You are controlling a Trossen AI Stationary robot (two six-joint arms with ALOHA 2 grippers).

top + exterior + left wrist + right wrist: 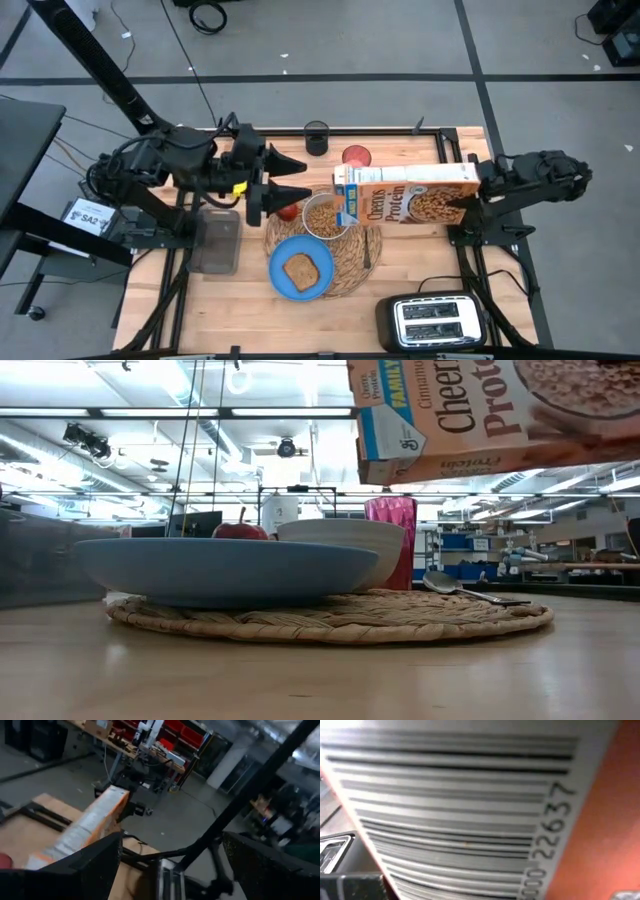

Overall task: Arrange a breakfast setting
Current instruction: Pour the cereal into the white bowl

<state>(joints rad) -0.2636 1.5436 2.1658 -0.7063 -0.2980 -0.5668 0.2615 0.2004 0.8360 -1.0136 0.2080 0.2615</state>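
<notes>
A round woven placemat (352, 262) lies mid-table. On it stand a blue plate (285, 282) with a toast slice (302, 270), a white bowl (325, 216) holding cereal, and a metal spoon (368, 250). A red apple (288, 211) sits by the bowl, partly under my left gripper (296, 177), which is open and empty above the table. A translucent red cup (356, 155) stands farther back. My right gripper (468, 198) is shut on a cereal box (405, 195) that lies on its side in the air, its left end over the bowl. My right gripper holds the cereal box by its right end (462, 198), coming level from the table's right side. The box is lifted clear, lying lengthwise, its far end (345, 197) above the bowl. The wrist view shows only the barcode face (470, 820) close up, so the fingers' hold is hidden.
A small black cup (316, 138) stands at the far edge. A silver toaster (435, 320) sits at the near right. A clear container (218, 240) stands left of the placemat. Bare wood (420, 260) lies between the placemat and the toaster.
</notes>
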